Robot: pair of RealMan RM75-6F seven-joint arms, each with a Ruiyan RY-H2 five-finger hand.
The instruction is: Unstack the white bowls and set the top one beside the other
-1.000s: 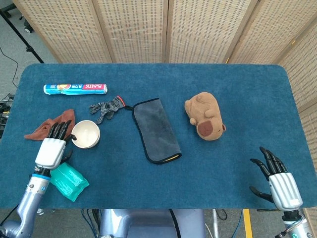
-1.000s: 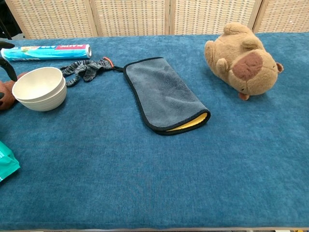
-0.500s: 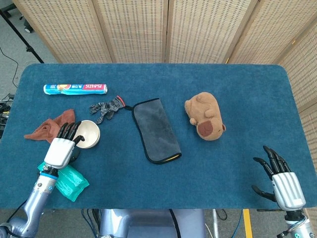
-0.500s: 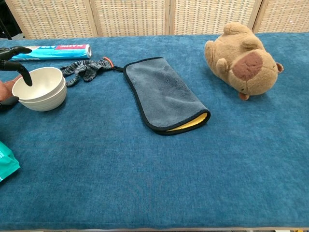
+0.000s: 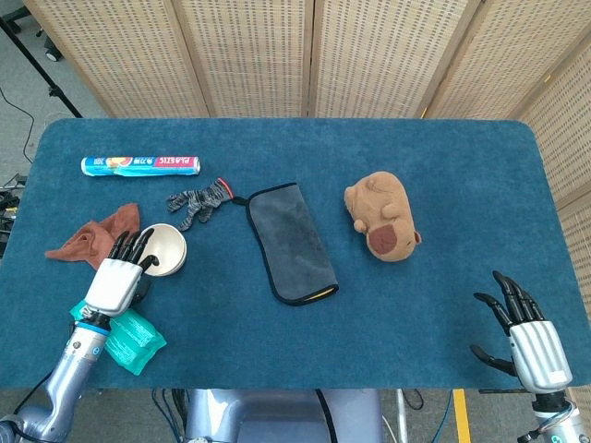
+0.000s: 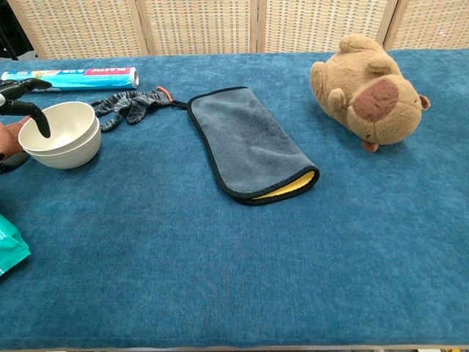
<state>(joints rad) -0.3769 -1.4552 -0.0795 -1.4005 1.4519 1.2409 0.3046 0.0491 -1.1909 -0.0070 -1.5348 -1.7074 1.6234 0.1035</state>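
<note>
Two white bowls [image 5: 164,247] [image 6: 62,135] sit nested and upright, the top one still stacked, just left of the grey striped glove [image 5: 199,203] [image 6: 130,105].

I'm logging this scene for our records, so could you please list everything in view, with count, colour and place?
white bowls: two, white, stacked, left side of table
plastic wrap roll: one, blue, far left
glove: one, grey, right of the bowls
rag: one, reddish brown, left of the bowls
folded cloth: one, grey with yellow inside, centre
plush toy: one, brown, right of centre
packet: one, teal, near left edge
table: one, blue cover
left hand: fingers at the top bowl's rim
right hand: open, near right corner
</note>
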